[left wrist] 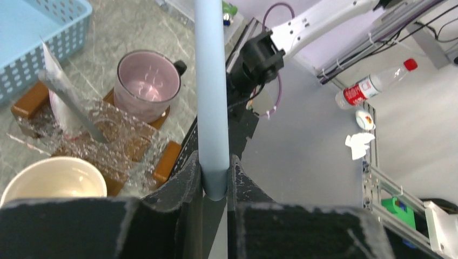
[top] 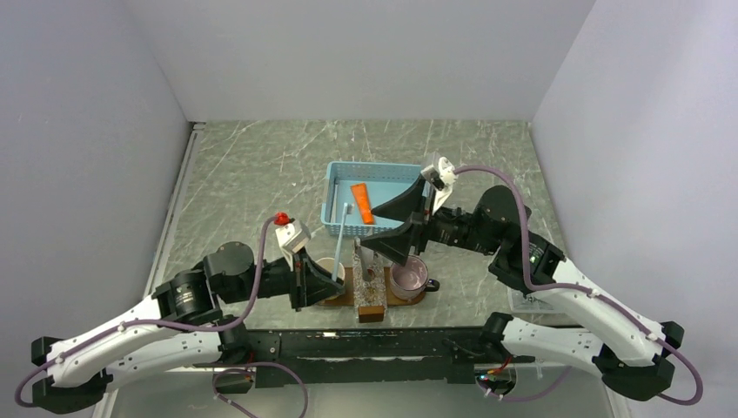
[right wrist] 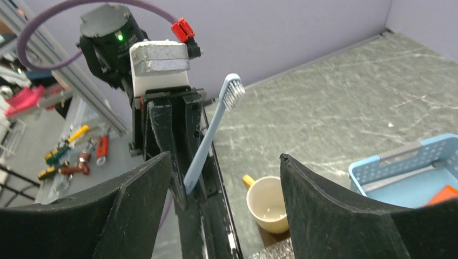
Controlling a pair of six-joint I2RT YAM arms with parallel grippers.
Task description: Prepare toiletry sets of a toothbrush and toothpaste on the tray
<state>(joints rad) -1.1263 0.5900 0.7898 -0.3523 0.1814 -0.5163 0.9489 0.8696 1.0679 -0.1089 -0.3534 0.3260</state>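
Toothbrush [top: 343, 242] is up off the tray [top: 346, 296], over the tray's left end. It's tilted, bristle head on top, leaning twd the tray's far side. L gripper [left wrist: 215, 178] is clamped on its bottom end; in the L wrist view the pale-blue handle is pinched tight btwn both fingers [left wrist: 189, 178] and the rest of the stick runs up out of shot.

R gripper [right wrist: 224, 155] hangs over the tray's far edge, approx mid-length, jaws wide apart w/ nothing in them. In its own view the brush shows in the gap, apart from both fingers.

On the tray:
- cream cup [left wrist: 54, 178] at the left end, just under the L gripper
- clear box [left wrist: 97, 135] in the middle
- pink mug [left wrist: 148, 86] at the right end

Blue basket [top: 332, 209] sits just behind the tray, an orange tube [top: 361, 202] lying flat inside it. The brush's lower tip doesn't touch the cream cup.
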